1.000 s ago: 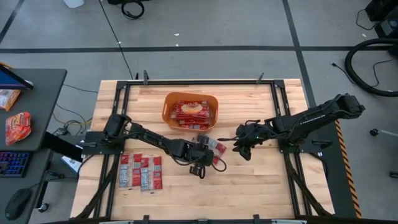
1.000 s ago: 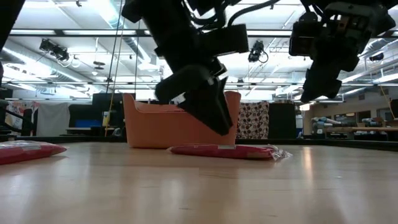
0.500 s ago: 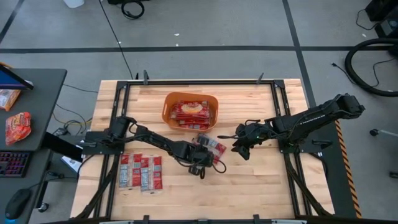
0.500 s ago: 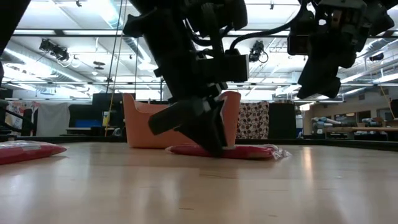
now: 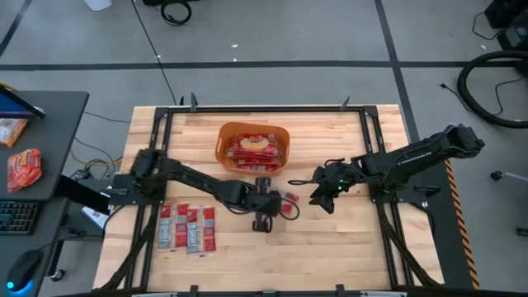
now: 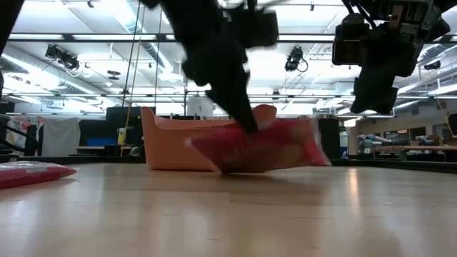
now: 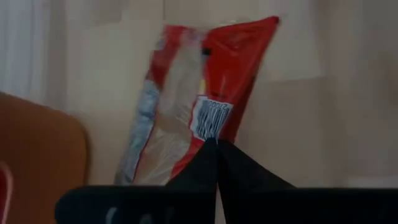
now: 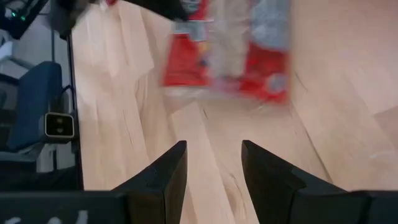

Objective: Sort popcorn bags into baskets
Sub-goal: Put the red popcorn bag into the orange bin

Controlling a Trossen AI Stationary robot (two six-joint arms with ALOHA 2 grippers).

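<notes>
A red popcorn bag [image 5: 286, 200] with a barcode [image 7: 210, 118] hangs tilted just above the table centre, with my left gripper [image 5: 266, 204] shut on it. The orange basket [image 5: 225, 140] stands behind it toward the far edge and holds several red bags [image 5: 252, 150]. Two more popcorn bags [image 5: 186, 227] lie flat in a row at the near left. My right gripper [image 5: 322, 195] hovers open to the right of the lifted bag, above the table, with nothing between its fingers [image 8: 168, 174]. My left gripper pinches the bag's edge beside the barcode [image 7: 214, 135] between its two shut fingers. The fingers come from above, slanting down [image 6: 239, 107]. The bag hangs tilted below them; whether its low end [image 6: 214, 163] is clear of the table cannot be told.
Black frame rails [image 5: 157, 148] run along the table's left and right sides. A side desk at the left carries an orange-red crinkled packet [image 5: 23, 169]. Bare wood [image 5: 330, 247] lies toward the near edge, right of the row of bags.
My left gripper has come down on the bag that lay flat near the basket, shut on its edge and risen. The bag has been tipped up from flat to tilted, its gripped side lifted high. My right gripper has kept still and open.
</notes>
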